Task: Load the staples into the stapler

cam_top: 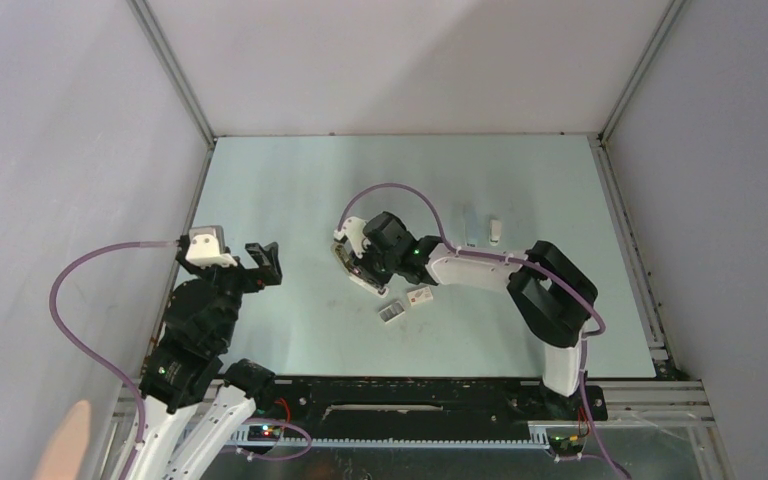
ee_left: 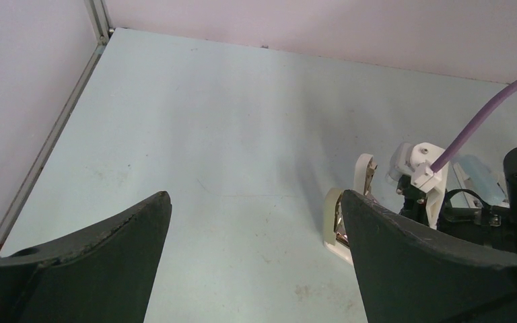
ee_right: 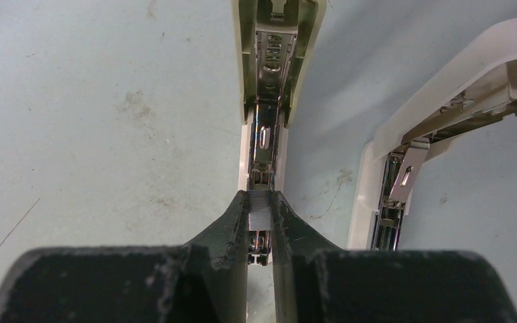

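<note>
You have the right gripper (ee_right: pixel 260 200) clenched on the staples (ee_right: pixel 260 212) just above the open stapler (ee_right: pixel 267 101), strip lengthwise along its channel.

Pale mint-green matte surface (cam_top: pixel 290 190), scuffed and lightly stained in spots. Plain off-white panel walls (cam_top: pixel 400 60) on back, left, right. Side walls look greyer than the back. Silver aluminium frame rails (cam_top: pixel 175 75) run along wall joints and surface edges. Black metal rail (cam_top: pixel 410 385) across near edge. Even diffuse light, soft shadows.
</note>
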